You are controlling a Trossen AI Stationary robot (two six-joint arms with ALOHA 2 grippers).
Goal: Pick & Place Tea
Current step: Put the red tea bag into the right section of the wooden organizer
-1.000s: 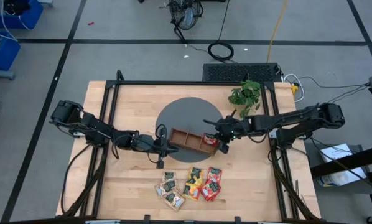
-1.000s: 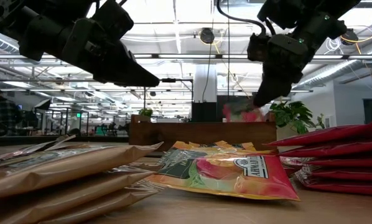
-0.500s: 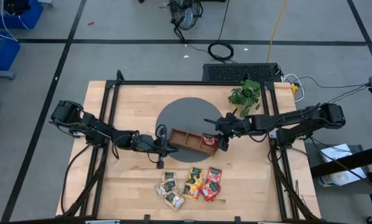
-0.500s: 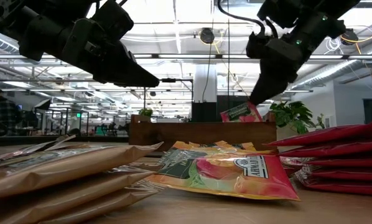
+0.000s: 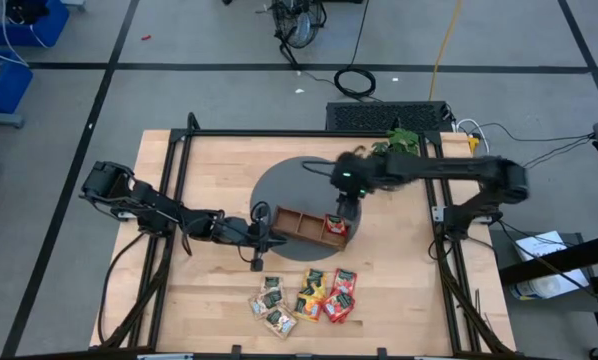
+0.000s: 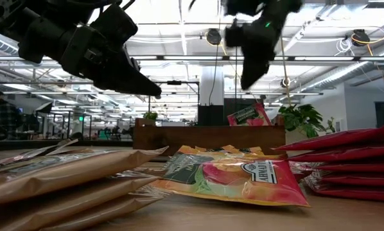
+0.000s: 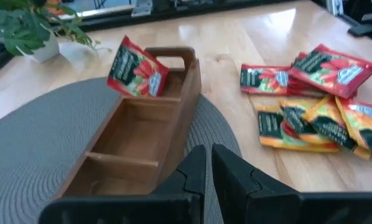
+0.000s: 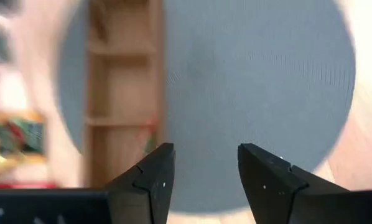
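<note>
Clearance comes first: the right tool [image 5: 345, 212], fingers spread and holding nothing, should lift straight off the wooden tray [image 5: 301, 226] so it does not snag the red sachet [image 5: 335, 226] leaning upright in the tray's end compartment. Next it should go back to that red sachet and settle it down inside the compartment. The left tool [image 5: 264, 238], fingers pressed together and empty, waits beside the tray's other end.

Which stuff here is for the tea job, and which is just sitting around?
For the job:
red sachet standing in the wooden tray
loose sachets on the table
right gripper, jaws open

Just there:
plant
grey mat
</note>
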